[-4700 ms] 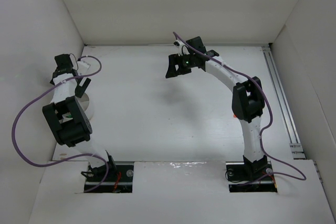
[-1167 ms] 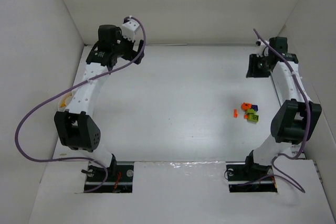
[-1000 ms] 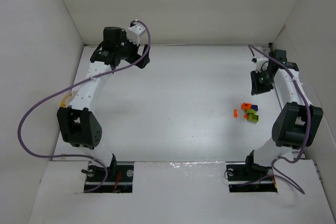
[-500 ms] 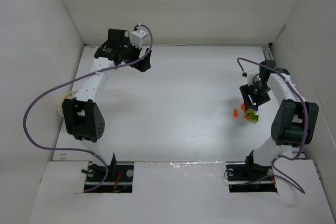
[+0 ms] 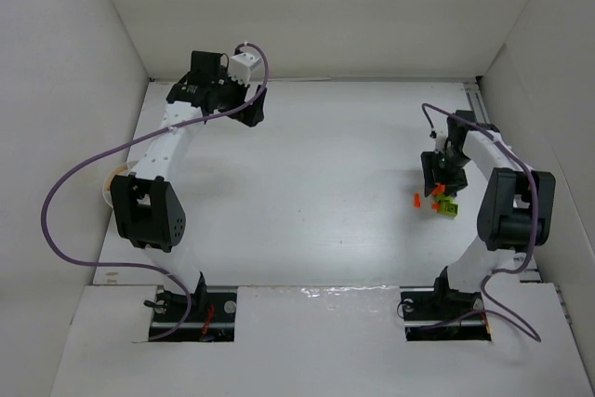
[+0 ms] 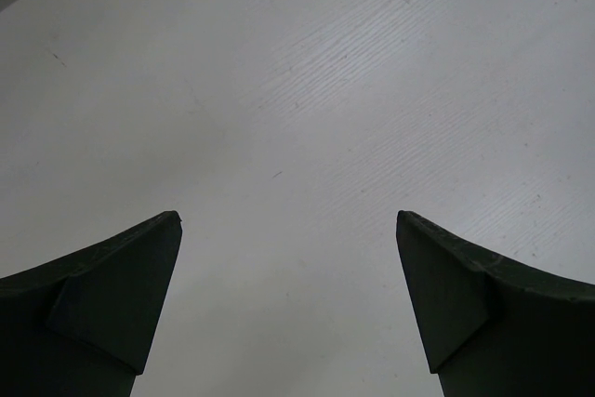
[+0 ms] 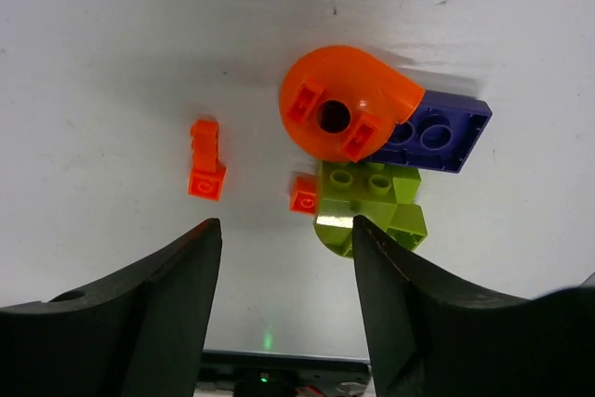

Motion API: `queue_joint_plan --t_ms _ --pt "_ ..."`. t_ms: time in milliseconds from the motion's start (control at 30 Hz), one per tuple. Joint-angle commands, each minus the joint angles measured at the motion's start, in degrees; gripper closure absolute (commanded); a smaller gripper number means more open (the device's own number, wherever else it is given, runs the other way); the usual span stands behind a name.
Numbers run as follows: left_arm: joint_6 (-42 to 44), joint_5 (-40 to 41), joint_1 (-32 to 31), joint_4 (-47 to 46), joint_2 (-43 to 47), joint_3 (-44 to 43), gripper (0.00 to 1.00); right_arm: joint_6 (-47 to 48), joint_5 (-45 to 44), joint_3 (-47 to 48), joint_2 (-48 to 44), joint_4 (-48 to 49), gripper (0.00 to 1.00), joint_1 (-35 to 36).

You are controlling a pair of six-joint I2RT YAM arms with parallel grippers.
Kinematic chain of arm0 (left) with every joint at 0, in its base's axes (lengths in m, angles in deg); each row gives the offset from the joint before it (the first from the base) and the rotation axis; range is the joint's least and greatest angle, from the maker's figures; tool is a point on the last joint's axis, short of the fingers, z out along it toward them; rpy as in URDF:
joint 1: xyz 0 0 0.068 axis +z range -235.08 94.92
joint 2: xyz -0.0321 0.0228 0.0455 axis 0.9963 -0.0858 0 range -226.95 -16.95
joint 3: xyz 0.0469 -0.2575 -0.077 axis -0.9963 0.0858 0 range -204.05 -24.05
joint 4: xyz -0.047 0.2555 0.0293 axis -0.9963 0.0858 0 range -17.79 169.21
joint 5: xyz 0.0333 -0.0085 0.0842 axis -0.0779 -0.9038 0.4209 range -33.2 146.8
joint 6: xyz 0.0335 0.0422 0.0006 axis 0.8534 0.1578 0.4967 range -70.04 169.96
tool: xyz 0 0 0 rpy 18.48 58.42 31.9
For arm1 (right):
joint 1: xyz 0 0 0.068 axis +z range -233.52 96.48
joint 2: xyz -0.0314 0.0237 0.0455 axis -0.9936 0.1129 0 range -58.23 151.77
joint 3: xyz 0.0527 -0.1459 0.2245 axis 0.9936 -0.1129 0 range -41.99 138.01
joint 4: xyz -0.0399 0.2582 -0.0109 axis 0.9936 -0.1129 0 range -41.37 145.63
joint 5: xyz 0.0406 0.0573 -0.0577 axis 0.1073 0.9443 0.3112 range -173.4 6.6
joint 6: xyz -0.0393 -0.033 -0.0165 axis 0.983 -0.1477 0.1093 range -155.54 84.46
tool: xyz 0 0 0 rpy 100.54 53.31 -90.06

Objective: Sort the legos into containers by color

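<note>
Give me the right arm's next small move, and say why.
Probably centre the open right gripper over the lego cluster and lower: that cluster lies apart from the lone orange brick, right of the gripper's centre in the wrist view, so a lego there could be pinched.

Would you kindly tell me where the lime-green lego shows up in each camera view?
Top external: lime-green lego at mid-right, on the white floor.
Left wrist: not in it.
Right wrist: right of centre, just below the round orange piece.
Shared landmark: the lone small orange lego to its left.
</note>
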Motion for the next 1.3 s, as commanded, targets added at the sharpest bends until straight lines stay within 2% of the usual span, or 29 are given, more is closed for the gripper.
queue_joint_plan --t_ms 0,267,667,933,1267 --pt "-0.7 0.4 0.2 -1.0 2.9 -0.2 0.0 -7.6 -1.3 -1.6 -4.4 3.1 0.36 -0.4" --pt "-0.7 0.4 0.2 -1.0 1.8 -0.7 0.0 -9.7 -3.6 -4.5 -8.7 3.8 0.34 -2.4" --pt "-0.7 -1.3 0.2 -1.0 0.7 -1.9 0.0 -6.9 -6.3 -4.6 -5.3 7.2 0.33 -3.0" --pt "-0.7 -0.8 0.2 -1.0 0.2 -1.9 0.0 -5.8 -5.8 -3.3 -3.1 7.7 0.41 -3.0" --pt "-0.7 -0.2 0.2 -1.0 -0.3 -1.9 0.0 -5.3 -6.3 -3.3 -0.7 8.8 0.45 -3.0"
